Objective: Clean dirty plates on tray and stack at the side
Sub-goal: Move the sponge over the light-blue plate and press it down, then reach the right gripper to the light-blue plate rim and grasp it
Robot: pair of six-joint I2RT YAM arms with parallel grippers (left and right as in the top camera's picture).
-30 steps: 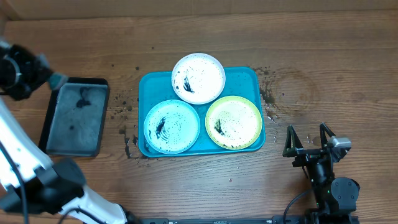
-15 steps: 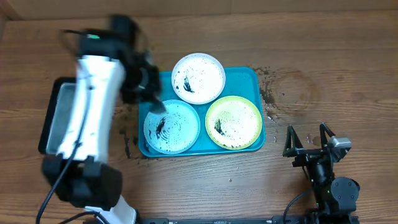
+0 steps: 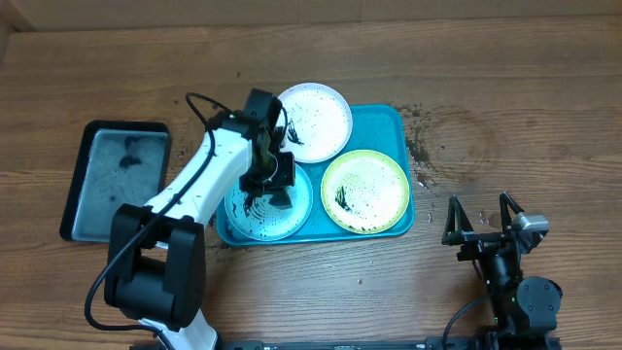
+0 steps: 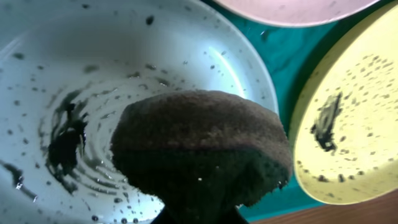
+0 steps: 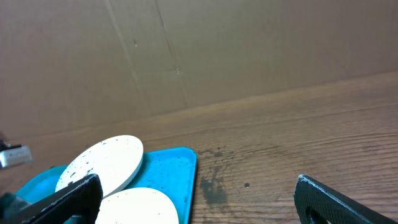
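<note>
teal tray (image 3: 384, 126) sits mid-table, long axis running left-right in the overhead view, roughly square to the near edge. three round plates on it: white plate (image 3: 316, 117) at the far side, overlapping the tray's far rim; blue plate (image 3: 248, 209) near-left; yellow-green plate (image 3: 364, 192) near-right, just beside the blue one. all three carry dark specks; blue and yellow-green each have a heavier dark smear. left gripper (image 3: 275, 187) is over the blue plate, clamped on a dark sponge (image 4: 199, 143); the wrist view shows the sponge low over the plate's right half, contact w/ the plate can't be told. right gripper (image 3: 481, 219) stands well apart from the tray on the right, near the front edge, fingers spread wide, nothing btwn them. black tray (image 3: 107, 209) lies left of the teal one, long axis front-back, greyish inside w/ a dark blot. table (image 3: 486, 97) is brown wood w/ visible grain; dark specks (image 3: 418, 146) scattered beside the tray's right rim. plain cardboard wall (image 5: 186, 50) behind the table.
</note>
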